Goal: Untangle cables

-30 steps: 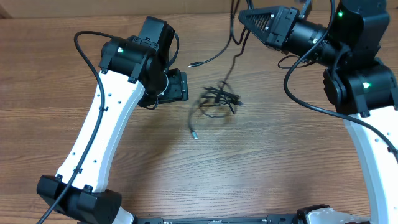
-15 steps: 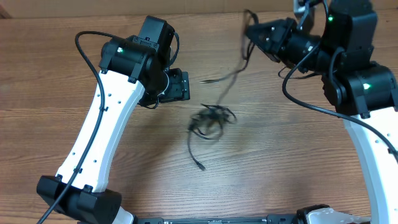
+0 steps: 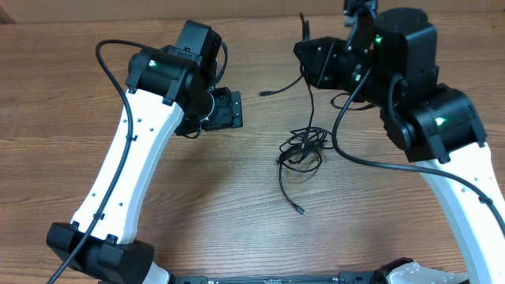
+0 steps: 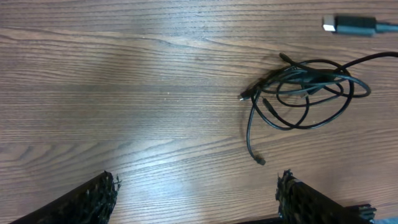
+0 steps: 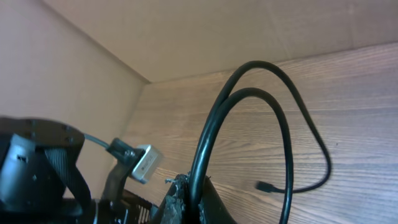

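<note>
Looks barely begun: one knotted clump of cables [image 3: 302, 150] hanging above the table [image 3: 355, 225] between the arms, one looped strand [image 3: 309, 102] pinched in the closed right gripper [image 3: 314, 61] near the far edge. Leaves the left gripper [image 4: 198, 186] wide open, empty, beside the clump. Counts one knot, at least five free plug ends [image 3: 301, 211], cords uncountable.

nothing is reading as text here: no lettering, label, brand, number or sign is showing legibly on the cables [image 3: 302, 151], on the table [image 3: 355, 229], or anywhere else across the three views.
</note>
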Controlling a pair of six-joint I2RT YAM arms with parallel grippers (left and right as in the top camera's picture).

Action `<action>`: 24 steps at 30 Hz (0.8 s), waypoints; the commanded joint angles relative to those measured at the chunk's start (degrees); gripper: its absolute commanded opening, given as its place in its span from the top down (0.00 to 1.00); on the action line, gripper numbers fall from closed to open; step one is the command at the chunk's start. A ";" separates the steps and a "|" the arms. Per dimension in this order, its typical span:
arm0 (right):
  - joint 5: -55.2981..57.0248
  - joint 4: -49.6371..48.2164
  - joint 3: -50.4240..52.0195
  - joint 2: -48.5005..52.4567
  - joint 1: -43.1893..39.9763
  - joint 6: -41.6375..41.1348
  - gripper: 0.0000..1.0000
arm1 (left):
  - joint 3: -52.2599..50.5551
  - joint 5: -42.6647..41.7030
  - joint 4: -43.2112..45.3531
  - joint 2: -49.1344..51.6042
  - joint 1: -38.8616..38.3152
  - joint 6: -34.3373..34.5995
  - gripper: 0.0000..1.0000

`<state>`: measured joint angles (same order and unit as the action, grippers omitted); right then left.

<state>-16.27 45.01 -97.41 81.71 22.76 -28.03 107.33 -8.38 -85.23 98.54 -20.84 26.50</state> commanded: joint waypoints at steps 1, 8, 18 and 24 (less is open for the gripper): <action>0.94 -1.90 -2.05 -1.22 1.84 3.19 0.96 | 0.39 -0.72 0.02 0.46 0.17 -1.25 0.15; -5.60 -13.99 -2.05 -2.54 2.29 -5.20 0.96 | 0.39 -0.70 -0.46 0.46 0.17 -2.43 0.14; -2.08 -9.07 -2.03 -1.73 2.29 -3.91 0.96 | 0.39 -0.70 -0.37 0.46 0.17 -2.75 0.14; 1.64 -3.06 -1.99 -0.13 2.29 -1.77 0.96 | 0.39 -0.70 -0.42 0.46 0.17 -2.75 0.14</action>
<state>-17.69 41.78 -97.93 81.12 24.91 -31.20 107.33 -8.43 -85.69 98.54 -20.84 24.86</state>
